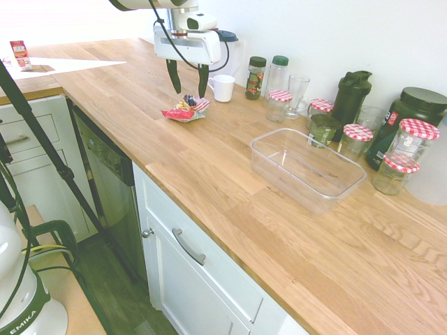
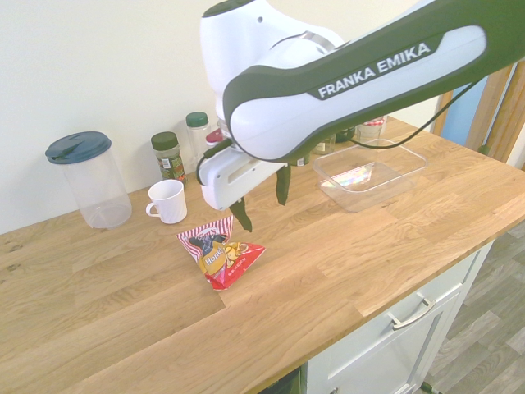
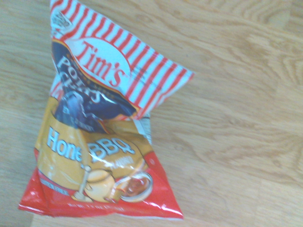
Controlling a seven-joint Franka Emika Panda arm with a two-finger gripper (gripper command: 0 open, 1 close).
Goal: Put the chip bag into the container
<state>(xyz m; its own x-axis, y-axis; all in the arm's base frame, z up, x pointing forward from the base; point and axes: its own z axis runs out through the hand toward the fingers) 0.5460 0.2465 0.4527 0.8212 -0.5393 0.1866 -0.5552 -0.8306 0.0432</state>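
Note:
The chip bag point(image 1: 186, 109) point(image 2: 221, 253) lies flat on the wooden counter, red with white stripes, yellow and dark print. It fills the left half of the wrist view as the chip bag point(image 3: 102, 127). My gripper point(image 1: 188, 86) point(image 2: 264, 203) hangs open just above the bag, dark fingers pointing down, nothing between them. The container point(image 1: 307, 169) point(image 2: 371, 171), a clear low rectangular tub, stands empty further along the counter, well apart from the bag.
A white mug point(image 1: 223, 88) point(image 2: 168, 201) stands just behind the bag. Spice jars point(image 1: 256, 77), glasses and several red-checked-lid jars point(image 1: 418, 137) line the wall behind the tub. A clear canister with a blue lid point(image 2: 89, 179) stands by the wall. The counter edge point(image 1: 174, 192) runs close by.

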